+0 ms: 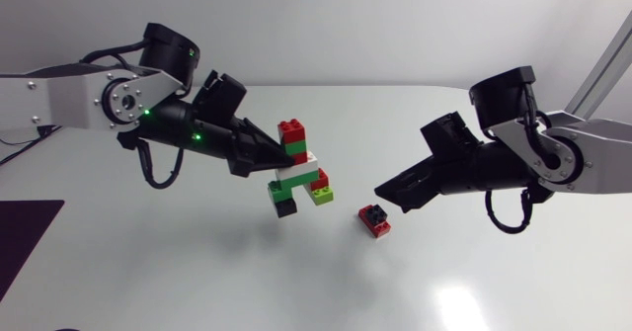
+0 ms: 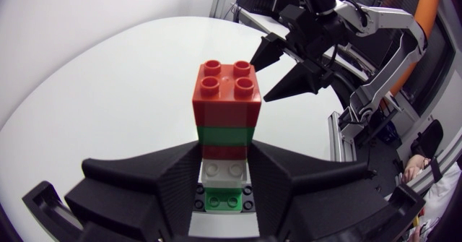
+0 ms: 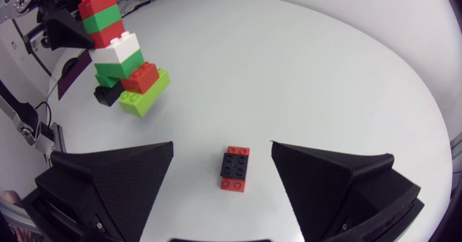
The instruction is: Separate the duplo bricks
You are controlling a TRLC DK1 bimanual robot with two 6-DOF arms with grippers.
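Observation:
My left gripper [image 1: 280, 156] is shut on a tall stack of duplo bricks [image 1: 296, 168], held in the air over the table's middle. The stack [image 2: 226, 115] has red, green, red and white bricks, with green, black, red and lime ones at its lower end [image 3: 130, 83]. A small piece, a black brick on a red one [image 1: 373, 220], lies on the table. My right gripper [image 1: 387, 195] hangs open just right of and above this piece [image 3: 235, 168], which lies between and slightly ahead of the open fingers, untouched.
The white table [image 1: 197, 272] carries nothing else near the arms. A dark purple mat [image 1: 25, 237] lies at its left edge.

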